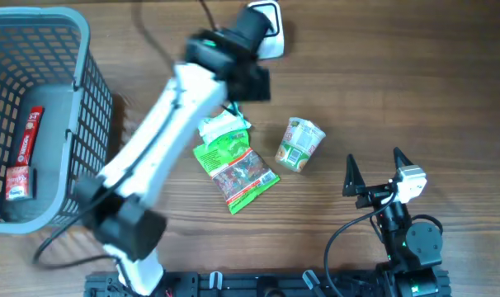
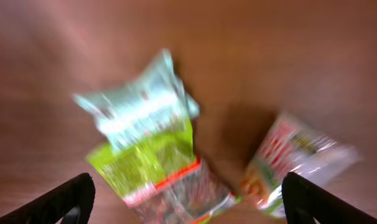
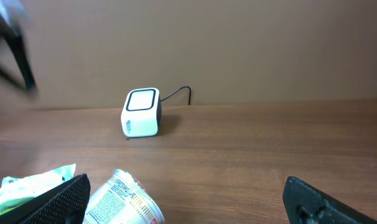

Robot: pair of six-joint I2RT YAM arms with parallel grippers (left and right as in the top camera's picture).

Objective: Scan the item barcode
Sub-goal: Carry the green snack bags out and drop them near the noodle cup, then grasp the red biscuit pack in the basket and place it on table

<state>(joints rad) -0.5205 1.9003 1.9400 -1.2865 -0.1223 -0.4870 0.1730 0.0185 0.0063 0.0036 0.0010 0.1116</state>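
Observation:
A green snack bag (image 1: 233, 162) with a separate small pale blue packet at its far end lies flat on the table, beside a paper noodle cup (image 1: 300, 144) lying on its side. The white barcode scanner (image 1: 266, 29) stands at the table's far edge. My left gripper (image 1: 248, 81) hangs above the bag's far end. In the blurred left wrist view, the left gripper (image 2: 188, 205) is open and empty over the bag (image 2: 145, 143) and cup (image 2: 294, 162). My right gripper (image 1: 374, 169) stands open near the front right. From its wrist view, the right gripper (image 3: 188, 208) faces the scanner (image 3: 142, 112), with the cup (image 3: 123, 202) low on the left.
A grey mesh basket (image 1: 81, 49) stands at the left edge with a red packet (image 1: 24, 153) inside. The scanner's black cable (image 1: 147, 33) runs along the back of the table. The left arm (image 1: 151, 148) stretches diagonally over the table's left middle.

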